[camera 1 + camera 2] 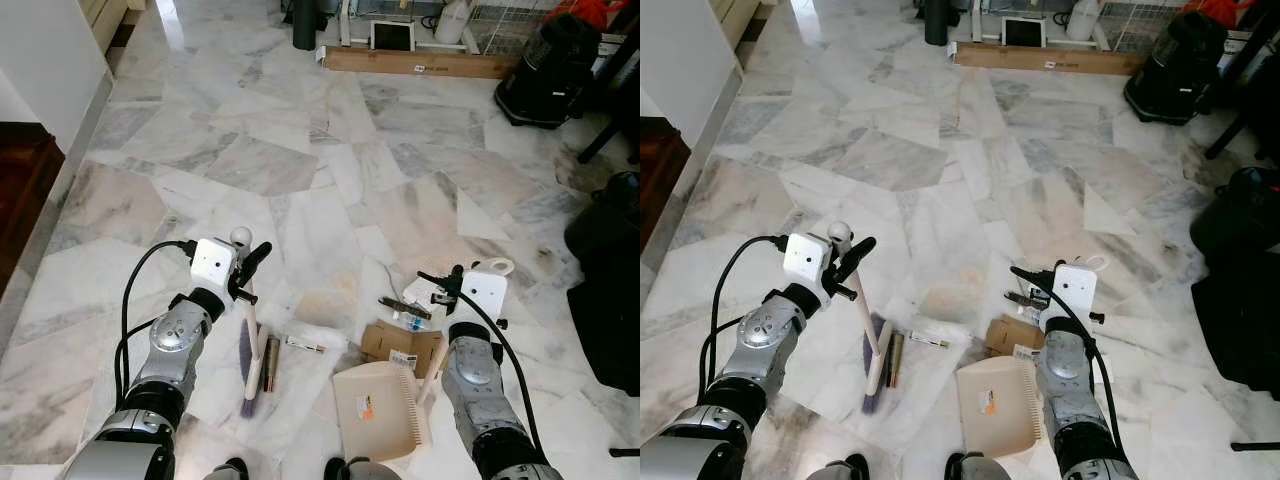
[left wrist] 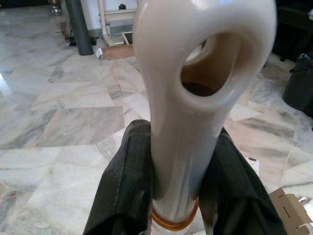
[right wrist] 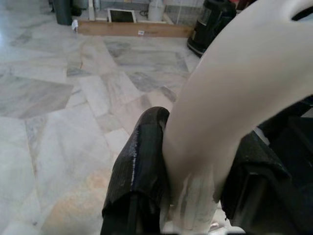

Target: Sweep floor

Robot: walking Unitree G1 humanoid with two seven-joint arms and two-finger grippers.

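Note:
My left gripper [image 1: 249, 268] is shut on the cream handle of a hand brush [image 1: 250, 345]. Its purple bristles [image 1: 245, 372] rest on the marble floor. In the left wrist view the black fingers [image 2: 128, 188] clamp the handle [image 2: 195, 98] just below its hanging loop. My right gripper [image 1: 446, 284] is shut on the cream handle [image 3: 234, 93] of a dustpan [image 1: 376, 410], which lies flat on the floor by my feet. Litter lies between the two tools: a dark pen [image 1: 271, 362], a small tube [image 1: 305, 345], a cardboard scrap [image 1: 400, 346] and small bits [image 1: 405, 310].
A black vacuum cleaner [image 1: 545, 70] and a long cardboard box [image 1: 415, 62] stand at the far side. A black bag [image 1: 610, 290] sits close on the right. Dark wooden furniture [image 1: 20, 190] and a white wall [image 1: 50, 60] line the left. Open marble floor lies ahead.

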